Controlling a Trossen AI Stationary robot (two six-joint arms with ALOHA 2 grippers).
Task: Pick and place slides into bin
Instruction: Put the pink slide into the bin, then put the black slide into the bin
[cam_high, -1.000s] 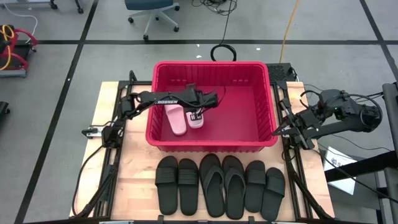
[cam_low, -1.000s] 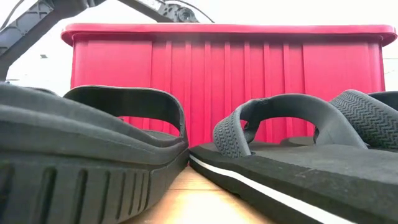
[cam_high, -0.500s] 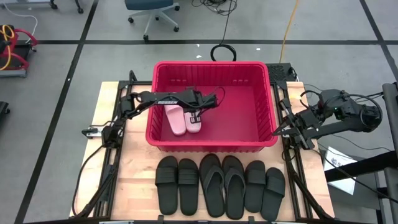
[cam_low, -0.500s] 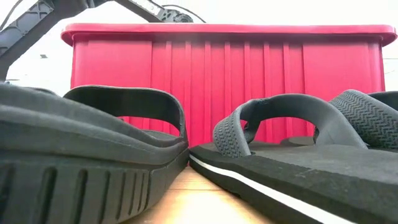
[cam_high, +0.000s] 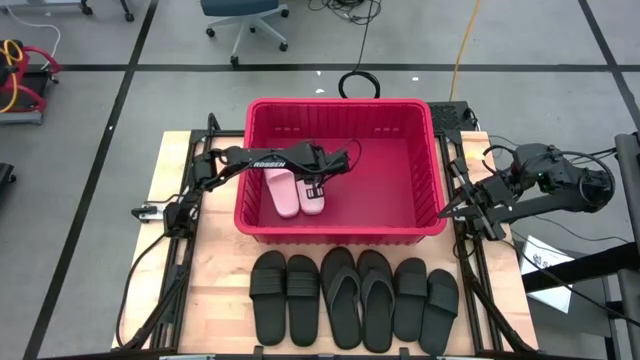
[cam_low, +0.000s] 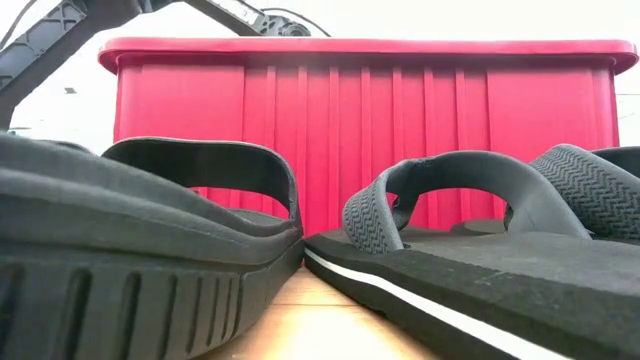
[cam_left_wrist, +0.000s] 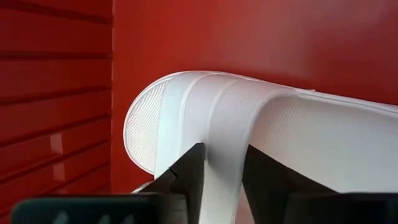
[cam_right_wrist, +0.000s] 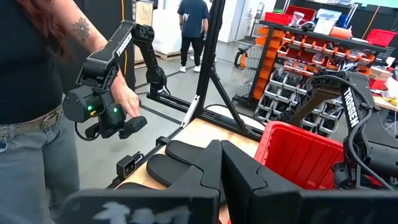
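Observation:
The red bin (cam_high: 340, 103) stands at the table's middle; its wall fills the low view (cam_low: 360, 130). Two white slides (cam_high: 283, 190) (cam_high: 312, 196) lie side by side on the bin's floor at its left. My left gripper (cam_high: 322, 184) reaches down into the bin over the right-hand white slide, and in its wrist view the open gripper (cam_left_wrist: 225, 180) has that slide's strap between its fingers. Several black slides (cam_high: 355, 295) lie in a row along the near edge. My right gripper (cam_high: 447, 212) waits shut beside the bin's right wall. My left gripper comes at the white slide's strap (cam_left_wrist: 224, 149) from above at a slant, one finger (cam_left_wrist: 189, 174) on each side of the strap's edge. Whether the fingers touch the strap, I cannot tell. The slide lies flat on the bin's floor.
The black slides (cam_low: 200, 190) (cam_low: 470, 200) lie close before the bin's near wall. Most of the bin's right half is bare floor (cam_high: 390, 180). Beyond the table's near side a person (cam_right_wrist: 56, 93) has a hand at a black jointed arm.
My left gripper has sunk a little inside the bin. The white slide under it has come down flat on the bin's floor, close beside the other white slide.

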